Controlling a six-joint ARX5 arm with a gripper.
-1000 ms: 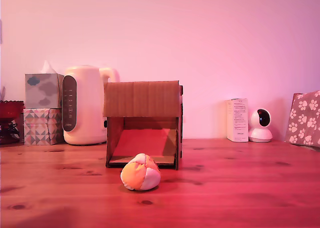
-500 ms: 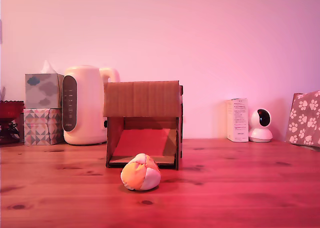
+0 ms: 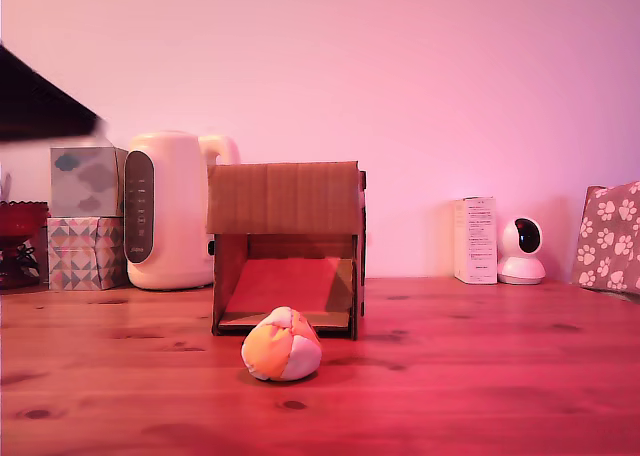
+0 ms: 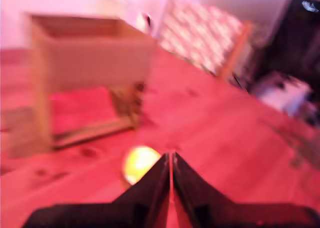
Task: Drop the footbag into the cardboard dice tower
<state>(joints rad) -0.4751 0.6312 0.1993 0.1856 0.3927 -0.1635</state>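
The wooden tabletop [image 3: 480,376] held the cardboard dice tower [image 3: 285,201], and nothing showed in its front gap. The footbag [image 3: 281,344] sat on the tabletop just in front of it. The end effector [image 4: 171,157] was apart from the ball, pressed together and holding nothing. The whole job looked left to do: grab, lift, drop.

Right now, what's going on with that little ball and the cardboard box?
Nothing is holding the footbag yet: it lies on the wooden table, just before the open front of the cardboard dice tower. The robot arm's end effector hangs above the table, shut and empty, pointed toward the footbag. The wrist view is blurred.
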